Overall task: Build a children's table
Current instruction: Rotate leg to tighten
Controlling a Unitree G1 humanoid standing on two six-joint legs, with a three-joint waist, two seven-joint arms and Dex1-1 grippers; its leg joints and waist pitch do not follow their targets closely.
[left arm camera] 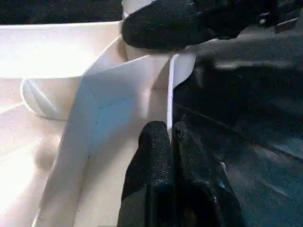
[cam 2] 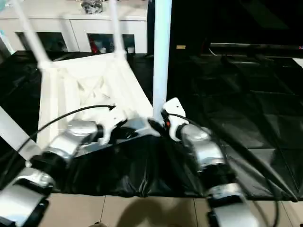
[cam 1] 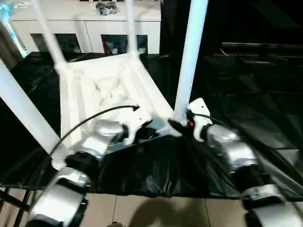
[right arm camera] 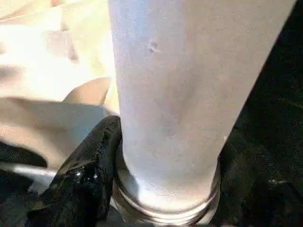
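Note:
The white tabletop (cam 1: 109,90) lies upside down on a black cloth, ribbed underside up. Several white legs stand in its corner sockets: one at the near right (cam 1: 191,56), one at the near left (cam 1: 23,113), two at the far corners (cam 1: 47,33). My left gripper (cam 1: 142,125) is shut on the tabletop's thin near rim (left arm camera: 169,94), one finger (left arm camera: 151,161) on each side. My right gripper (cam 1: 179,124) is closed around the base of the near-right leg (right arm camera: 170,94), and its black finger (right arm camera: 90,175) presses against the leg just above the socket ring.
A white cabinet with glass doors (cam 1: 85,28) stands behind the table. The black cloth (cam 1: 236,80) spreads far to the right. Pale floor tiles (cam 1: 156,213) show at the near edge. A black cable (cam 1: 85,120) arcs over my left forearm.

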